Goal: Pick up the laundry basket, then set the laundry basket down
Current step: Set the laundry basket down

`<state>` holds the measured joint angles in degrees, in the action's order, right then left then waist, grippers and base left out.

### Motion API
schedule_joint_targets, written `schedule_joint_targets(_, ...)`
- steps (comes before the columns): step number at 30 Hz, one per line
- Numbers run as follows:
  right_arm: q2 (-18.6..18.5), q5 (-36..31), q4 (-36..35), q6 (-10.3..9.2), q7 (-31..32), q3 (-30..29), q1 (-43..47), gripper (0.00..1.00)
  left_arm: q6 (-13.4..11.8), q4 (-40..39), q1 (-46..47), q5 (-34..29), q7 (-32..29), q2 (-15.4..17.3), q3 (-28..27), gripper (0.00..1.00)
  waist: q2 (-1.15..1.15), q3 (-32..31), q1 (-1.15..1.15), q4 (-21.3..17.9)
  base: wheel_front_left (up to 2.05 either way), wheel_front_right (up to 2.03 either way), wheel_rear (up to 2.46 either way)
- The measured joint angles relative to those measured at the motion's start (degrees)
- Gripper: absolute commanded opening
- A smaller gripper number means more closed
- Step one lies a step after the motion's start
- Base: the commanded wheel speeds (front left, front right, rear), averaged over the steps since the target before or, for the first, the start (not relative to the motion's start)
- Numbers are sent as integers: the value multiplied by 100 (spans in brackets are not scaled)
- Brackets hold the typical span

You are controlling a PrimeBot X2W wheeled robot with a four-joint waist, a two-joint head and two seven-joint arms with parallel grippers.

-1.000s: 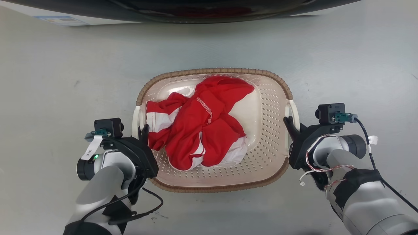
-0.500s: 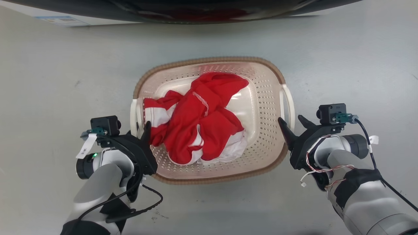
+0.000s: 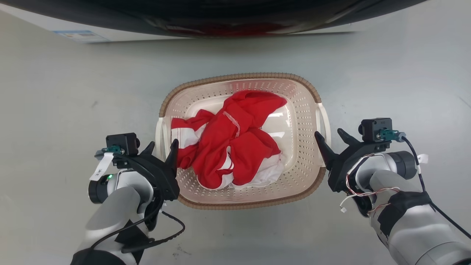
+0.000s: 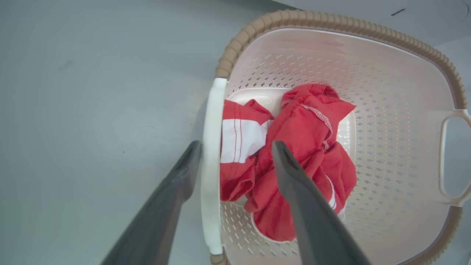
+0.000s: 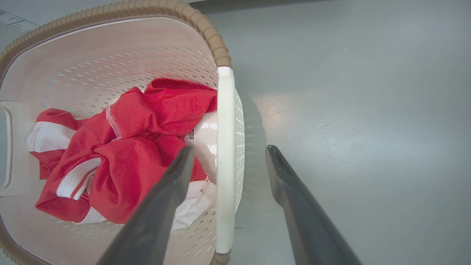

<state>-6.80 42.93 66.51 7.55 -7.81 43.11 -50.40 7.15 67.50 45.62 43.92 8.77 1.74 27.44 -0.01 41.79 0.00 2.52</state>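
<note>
Open fingers straddle both handles of the laundry basket (image 3: 239, 76)
Left fingers (image 4: 301, 206) wide apart around the left handle (image 4: 210, 165), right fingers (image 5: 301, 213) likewise around the right handle (image 5: 225, 147), gripping nothing; wrist tag (image 3: 100, 167) unreadable.

1. The laundry basket (image 3: 239, 76) sits on the floor (image 3: 73, 92) straight before me, between my two grippers.
2. A crumpled garment (image 3: 235, 147) lies in the basket, on its bottom, reaching nearer the left wall.
3. My left gripper (image 3: 162, 143) straddles the left handle (image 4: 211, 165), fingers spread: one just outside it, one inside above the garment.
4. My right gripper (image 3: 328, 132) straddles the right handle (image 5: 225, 158) likewise: one finger inside, one out over the floor.
5. Behind the basket, apart from it, stands the washing machine (image 3: 220, 22).
</note>
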Motion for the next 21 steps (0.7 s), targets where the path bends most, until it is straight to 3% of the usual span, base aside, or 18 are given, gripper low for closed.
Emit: schedule_joint_targets(21,-177,207,-377,0,-580,76,672,100,1,-49,-404,-396,549,335,301,100,0,-1263,-1,-24,0,0,0)
